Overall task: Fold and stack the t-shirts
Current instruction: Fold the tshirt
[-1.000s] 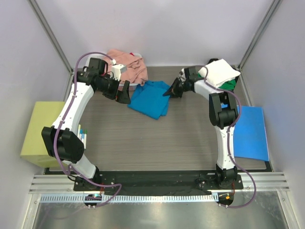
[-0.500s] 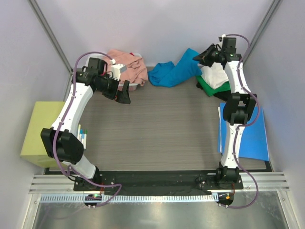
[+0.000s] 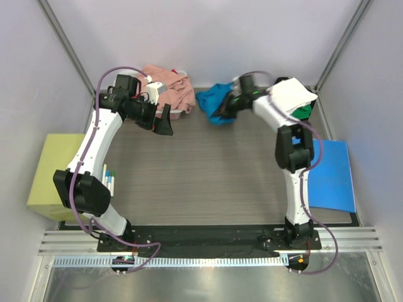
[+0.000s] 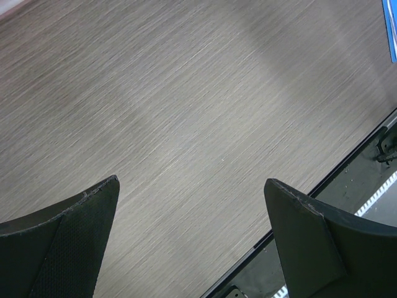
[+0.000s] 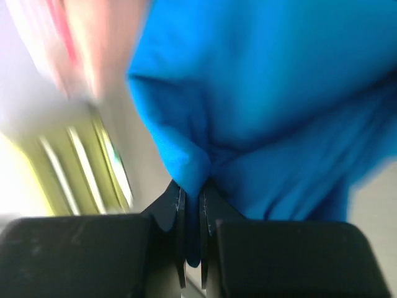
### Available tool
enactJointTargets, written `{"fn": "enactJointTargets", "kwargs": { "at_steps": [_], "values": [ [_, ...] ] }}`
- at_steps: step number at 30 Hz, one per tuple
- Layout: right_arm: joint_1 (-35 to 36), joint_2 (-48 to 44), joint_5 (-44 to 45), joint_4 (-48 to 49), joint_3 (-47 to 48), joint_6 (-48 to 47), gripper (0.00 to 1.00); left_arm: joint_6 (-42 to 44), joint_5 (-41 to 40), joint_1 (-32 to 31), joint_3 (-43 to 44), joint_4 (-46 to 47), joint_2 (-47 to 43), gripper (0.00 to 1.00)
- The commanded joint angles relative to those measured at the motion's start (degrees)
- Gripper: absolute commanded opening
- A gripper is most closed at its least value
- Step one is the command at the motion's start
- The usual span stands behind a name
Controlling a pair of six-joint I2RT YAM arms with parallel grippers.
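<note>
Wrist view, right tool (image 5: 192,202) pinching teal-blue t-shirt (image 5: 267,93)

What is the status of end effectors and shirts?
Left end effector open, empty, above table. Right end effector shut on teal shirt, bunched near far edge. Pink shirt close beside it.

The left arm (image 3: 94,148) rises from its base along the left side. Its wrist bends so the left gripper (image 3: 165,124) points inward and down, fingers (image 4: 74,242) spread wide with nothing between them. The right arm (image 3: 293,157) stretches far out, forearm turned left. The right gripper (image 3: 225,114), blurred from above, seems angled down, jaws pinched tight on a fold of blue shirt (image 5: 279,93).
</note>
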Motion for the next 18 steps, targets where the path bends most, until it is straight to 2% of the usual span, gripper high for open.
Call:
{"fn": "enactJointTargets", "kwargs": {
  "at_steps": [1,2,3,8,10,14,18],
  "values": [
    [17.0,-15.7,-0.5,1.2,-16.7,-2.3,0.01,0.1,0.7,0.2,1.1,-0.3,-3.1,1.00],
    [18.3,-17.9,-0.3,2.4,-20.4,-1.5,0.01,0.4,0.5,0.2,1.2,-0.3,-3.1,1.00],
    [20.8,-22.6,-0.3,4.9,-27.9,-0.6,0.01,0.6,0.4,0.2,1.3,-0.6,-3.2,1.00],
    [23.8,-36.7,3.9,3.0,-44.1,1.8,0.01,1.2,0.3,0.2,2.4,-0.9,-2.8,1.00],
    [24.7,-42.5,4.2,0.0,-47.1,2.0,0.01,1.2,0.9,0.2,2.2,-1.1,-2.8,1.00],
    [25.4,-48.7,4.4,-4.2,-54.7,2.5,0.01,0.8,1.1,0.2,1.3,-0.4,-3.5,1.00],
    [25.5,-51.4,3.9,-4.8,-59.7,2.7,0.01,0.3,1.1,0.1,1.5,-0.1,-3.7,1.00]
  ]
}}
